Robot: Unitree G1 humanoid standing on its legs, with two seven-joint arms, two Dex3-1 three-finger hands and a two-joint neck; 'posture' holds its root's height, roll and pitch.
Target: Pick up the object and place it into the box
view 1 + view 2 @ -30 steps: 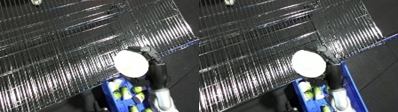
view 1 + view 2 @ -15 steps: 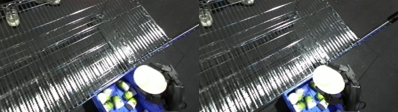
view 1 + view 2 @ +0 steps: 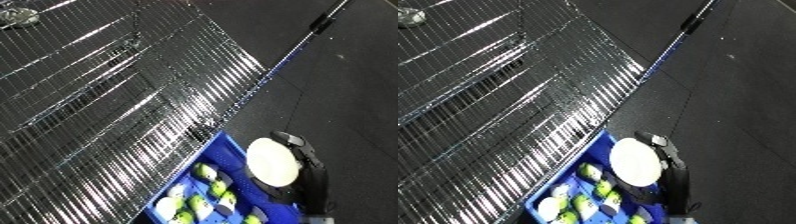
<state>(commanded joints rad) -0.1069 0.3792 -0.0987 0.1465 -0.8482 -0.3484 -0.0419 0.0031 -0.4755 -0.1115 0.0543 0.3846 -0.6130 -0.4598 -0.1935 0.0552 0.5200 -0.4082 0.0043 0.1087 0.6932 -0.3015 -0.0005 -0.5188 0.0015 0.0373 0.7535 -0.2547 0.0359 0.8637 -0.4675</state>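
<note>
A shiny wire-grid surface lies beside dark floor.

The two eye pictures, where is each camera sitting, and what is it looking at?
Left eye view: on the robot's head, looking down at the wire rack, the blue bin of yellow-green items and the dark floor; the right hand holds a white disc.
Right eye view: beside it, same downward look; the same hand shows, shifted left.
Shared: rack, bin, disc, hand, and the long pole.
</note>
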